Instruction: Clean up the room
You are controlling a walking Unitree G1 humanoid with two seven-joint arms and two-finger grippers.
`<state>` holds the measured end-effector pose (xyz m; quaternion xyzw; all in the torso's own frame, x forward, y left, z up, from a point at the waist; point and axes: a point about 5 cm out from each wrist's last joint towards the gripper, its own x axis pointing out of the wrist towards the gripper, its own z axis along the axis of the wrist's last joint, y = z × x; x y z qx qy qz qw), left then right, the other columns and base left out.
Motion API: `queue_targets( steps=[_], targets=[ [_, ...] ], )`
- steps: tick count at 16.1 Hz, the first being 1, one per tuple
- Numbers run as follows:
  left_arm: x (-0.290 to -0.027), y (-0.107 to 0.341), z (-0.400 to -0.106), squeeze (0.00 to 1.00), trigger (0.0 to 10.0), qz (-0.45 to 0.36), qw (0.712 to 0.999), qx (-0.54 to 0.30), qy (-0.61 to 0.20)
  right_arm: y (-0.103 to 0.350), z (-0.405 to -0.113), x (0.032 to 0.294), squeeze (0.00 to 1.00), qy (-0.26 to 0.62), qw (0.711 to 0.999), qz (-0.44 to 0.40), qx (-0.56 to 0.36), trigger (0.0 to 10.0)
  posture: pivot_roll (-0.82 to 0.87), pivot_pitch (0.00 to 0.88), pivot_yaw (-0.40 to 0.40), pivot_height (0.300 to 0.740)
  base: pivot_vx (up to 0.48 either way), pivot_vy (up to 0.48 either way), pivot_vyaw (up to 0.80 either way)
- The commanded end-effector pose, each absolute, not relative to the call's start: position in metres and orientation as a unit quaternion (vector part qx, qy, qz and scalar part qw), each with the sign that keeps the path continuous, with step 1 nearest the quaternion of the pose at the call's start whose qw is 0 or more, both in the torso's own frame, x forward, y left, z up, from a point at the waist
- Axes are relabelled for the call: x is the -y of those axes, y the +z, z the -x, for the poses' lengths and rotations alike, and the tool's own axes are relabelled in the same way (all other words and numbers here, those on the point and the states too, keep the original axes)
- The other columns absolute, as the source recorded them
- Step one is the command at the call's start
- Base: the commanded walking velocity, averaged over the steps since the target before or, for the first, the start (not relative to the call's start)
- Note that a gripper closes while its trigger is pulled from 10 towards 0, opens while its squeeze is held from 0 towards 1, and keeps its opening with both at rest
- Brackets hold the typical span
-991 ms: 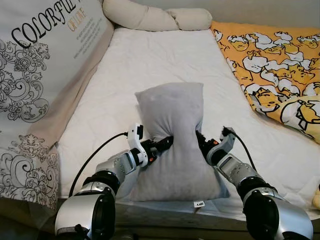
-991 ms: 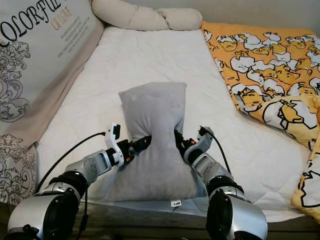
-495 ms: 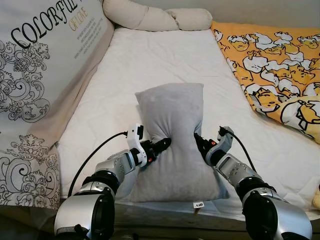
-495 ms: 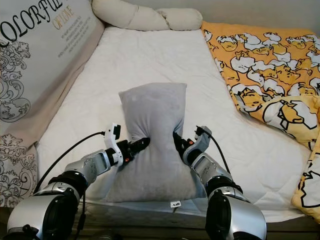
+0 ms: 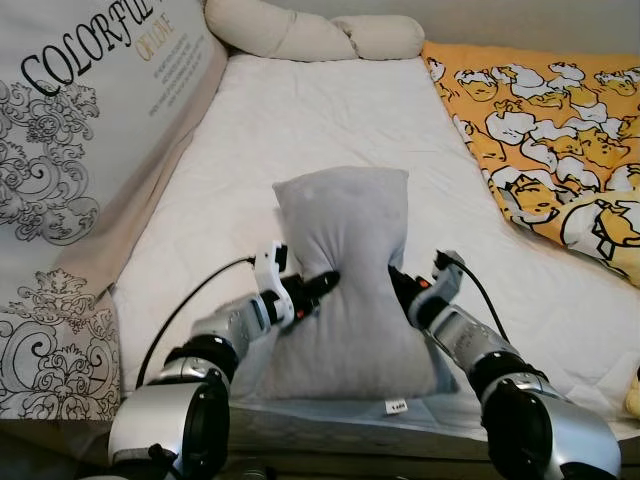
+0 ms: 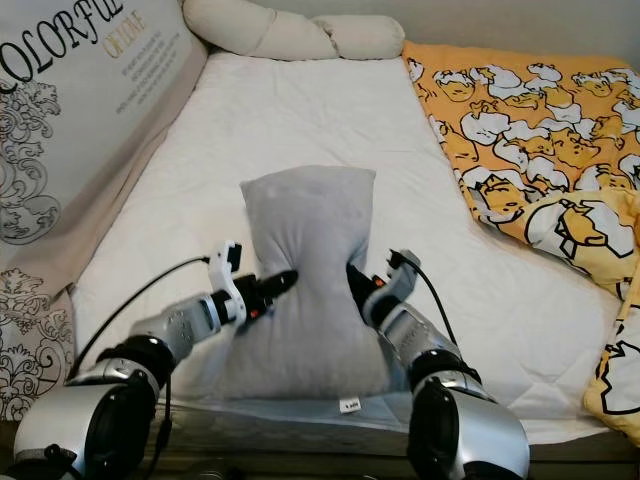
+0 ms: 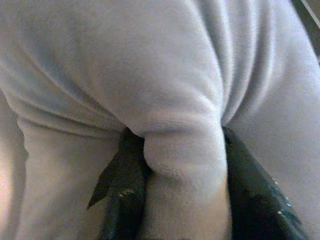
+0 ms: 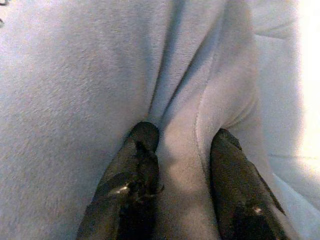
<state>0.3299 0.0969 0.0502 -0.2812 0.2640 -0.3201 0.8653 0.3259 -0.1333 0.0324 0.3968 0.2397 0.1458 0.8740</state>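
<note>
A grey pillow point(image 5: 345, 255) stands lengthwise near the foot edge of the white mattress point(image 5: 300, 120), pinched in at its waist from both sides. My left gripper point(image 5: 318, 285) is shut on a fold of the pillow's left side; the wrist view shows the fold point(image 7: 182, 150) bulging between the black fingers point(image 7: 125, 200). My right gripper point(image 5: 398, 284) is shut on a fold of the right side, the cloth point(image 8: 182, 145) squeezed between its fingers point(image 8: 137, 170). The fingertips are buried in the fabric.
A large printed cushion point(image 5: 70, 160) leans along the bed's left side. A cream bolster pillow point(image 5: 310, 35) lies at the head. An orange patterned quilt point(image 5: 545, 130) is bunched on the right. Bare mattress lies beyond the grey pillow.
Both grippers have kept hold of the grey pillow and hardly moved it; its lower edge and tag are still at the mattress edge.
</note>
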Motion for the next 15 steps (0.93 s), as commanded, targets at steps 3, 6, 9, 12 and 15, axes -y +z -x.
queue_targets(
  steps=[3, 6, 9, 12, 15],
  targets=[
    [-0.081, 0.097, -0.353, 0.00, 0.0, 0.276, 0.864, -0.182, -0.379, 0.071, -0.349, 0.102, 0.00, 0.224, 0.854, -0.436, -0.175, 0.0, 0.06, 0.000, -0.023, 0.740, 0.000, 0.000, 0.00],
    [-0.090, 0.125, -0.365, 0.00, 0.0, 0.239, 0.888, -0.113, -0.377, 0.094, -0.359, 0.097, 0.00, 0.259, 0.861, -0.418, -0.131, 0.0, 0.06, 0.000, -0.021, 0.740, 0.000, 0.000, 0.00],
    [-0.097, 0.146, -0.360, 0.00, 0.0, 0.222, 0.897, -0.057, -0.377, 0.109, -0.360, 0.102, 0.00, 0.285, 0.863, -0.409, -0.085, 0.0, 0.07, 0.000, -0.039, 0.740, 0.000, 0.000, 0.00],
    [-0.095, 0.155, -0.342, 0.00, 0.0, 0.173, 0.909, -0.012, -0.378, 0.114, -0.349, 0.104, 0.00, 0.294, 0.879, -0.372, -0.055, 0.0, 0.07, 0.000, -0.041, 0.740, 0.000, 0.000, 0.00],
    [-0.096, 0.157, -0.334, 0.00, 0.0, 0.146, 0.925, -0.008, -0.351, 0.122, -0.340, 0.107, 0.00, 0.283, 0.886, -0.366, -0.032, 0.0, 0.06, 0.000, -0.029, 0.740, 0.000, 0.000, 0.00]
  ],
)
